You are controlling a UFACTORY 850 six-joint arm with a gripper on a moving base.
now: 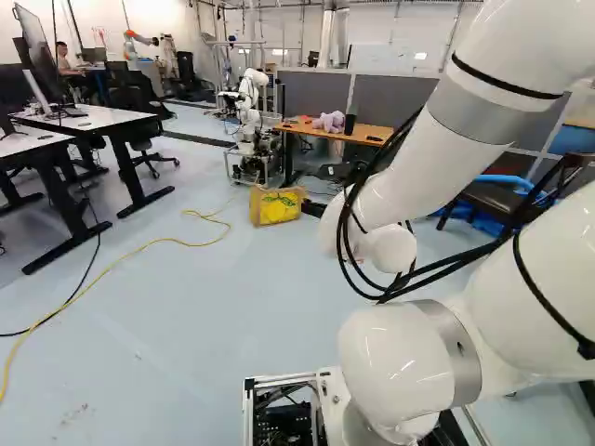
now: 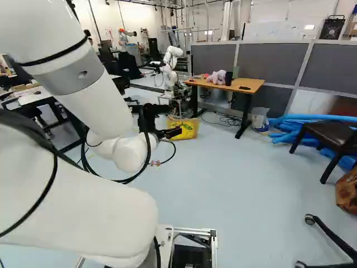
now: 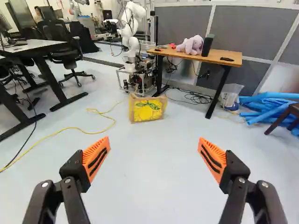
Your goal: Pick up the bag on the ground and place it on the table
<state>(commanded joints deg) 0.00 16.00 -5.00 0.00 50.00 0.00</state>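
Jaws stand wide apart, holding nothing. Ahead of them the yellow bag [image 3: 148, 110] sits on the floor [image 3: 149, 158], near the centre of the left base view. Beyond, upper middle of the right base view, the wooden tabletop [image 2: 255, 82] carries a plush toy [image 2: 216, 77].

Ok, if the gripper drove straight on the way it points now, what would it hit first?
Probably the yellow bag, dead ahead of the open gripper, or the floor just short of it, since the line slopes down. Depth is unclear.
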